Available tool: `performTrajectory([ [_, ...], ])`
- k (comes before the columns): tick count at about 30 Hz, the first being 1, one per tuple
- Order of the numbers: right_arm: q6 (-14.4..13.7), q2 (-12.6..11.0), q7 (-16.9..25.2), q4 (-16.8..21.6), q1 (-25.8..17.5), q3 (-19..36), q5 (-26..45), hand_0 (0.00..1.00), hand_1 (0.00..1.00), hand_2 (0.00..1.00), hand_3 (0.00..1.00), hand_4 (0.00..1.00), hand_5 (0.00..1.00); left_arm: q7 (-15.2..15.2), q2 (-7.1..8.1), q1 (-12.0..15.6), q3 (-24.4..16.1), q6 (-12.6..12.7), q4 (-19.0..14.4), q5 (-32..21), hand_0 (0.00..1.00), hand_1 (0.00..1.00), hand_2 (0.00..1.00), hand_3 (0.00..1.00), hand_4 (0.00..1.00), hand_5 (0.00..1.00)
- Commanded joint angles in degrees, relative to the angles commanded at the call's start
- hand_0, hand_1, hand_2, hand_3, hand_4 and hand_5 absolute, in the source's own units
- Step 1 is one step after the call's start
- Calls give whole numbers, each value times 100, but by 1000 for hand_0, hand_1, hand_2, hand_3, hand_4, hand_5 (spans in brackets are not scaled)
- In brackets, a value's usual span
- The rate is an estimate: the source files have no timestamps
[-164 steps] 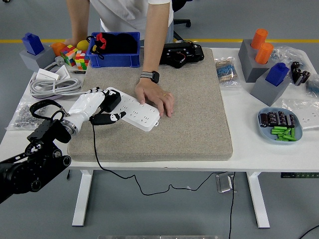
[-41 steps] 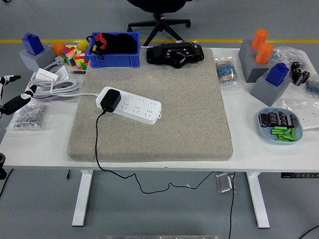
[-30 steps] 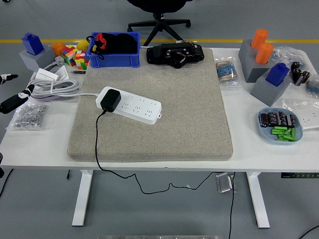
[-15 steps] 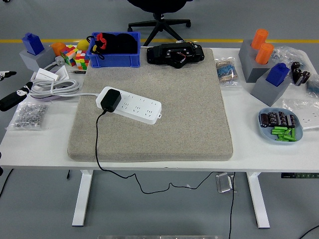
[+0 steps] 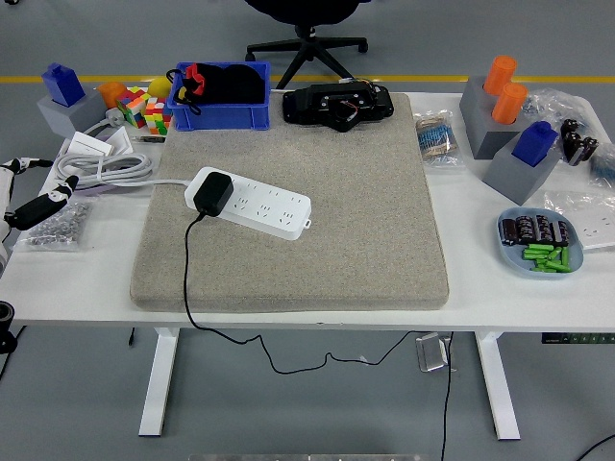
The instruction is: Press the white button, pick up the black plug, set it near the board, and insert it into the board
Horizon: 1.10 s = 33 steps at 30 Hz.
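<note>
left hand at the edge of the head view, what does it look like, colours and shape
Only a sliver of the left hand shows at the picture's left edge: slender fingers in black with white segments and a small red mark near one joint. A dark round part of the arm sits low at the same edge. The rest is cut off, and the right hand is out of view.

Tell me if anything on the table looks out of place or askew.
Nothing looks spilled or damaged. The white power strip lies at a slant on the grey mat, with the black plug seated at its left end and its cord hanging over the table's near edge.
</note>
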Motion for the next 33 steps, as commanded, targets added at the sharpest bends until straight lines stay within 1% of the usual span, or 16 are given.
performTrajectory([
  [3,16,-1,-10,20,78,8,-10,783,682,658,614,672,442,-1,23,-64,8,-3,-19,-1,945,920,846,731,788,489],
  [6,27,-24,-19,24,183,8,-1,783,683,658,615,673,441,18,3,-86,-68,-34,-23,-6,944,920,846,733,787,486],
  [7,35,-37,-24,19,211,-6,4,783,683,658,615,673,441,26,-1,-92,-92,-56,-24,1,944,920,846,733,787,486],
  [9,25,-57,-15,-4,293,68,-22,783,683,658,615,673,441,66,-17,-124,-172,-195,-33,2,944,920,846,733,787,486],
  [13,26,-94,-15,-61,390,58,25,783,683,658,615,674,442,85,22,-182,-125,-116,-53,30,944,919,846,732,788,482],
  [17,25,-73,-11,-97,417,160,18,783,683,658,615,673,441,76,39,-228,-67,-94,-56,-8,942,918,844,730,787,479],
  [24,32,15,-19,-130,412,243,6,783,683,658,615,674,442,24,-28,-247,-65,-67,-92,-69,940,915,843,728,787,479],
  [30,31,13,-17,-122,418,221,34,783,683,658,615,673,441,39,-67,-265,-35,-79,-79,-58,938,912,841,728,788,476],
  [33,33,17,-28,-188,413,250,-2,783,683,658,615,673,441,39,-89,-293,-7,-100,-81,-79,938,912,841,728,788,476],
])
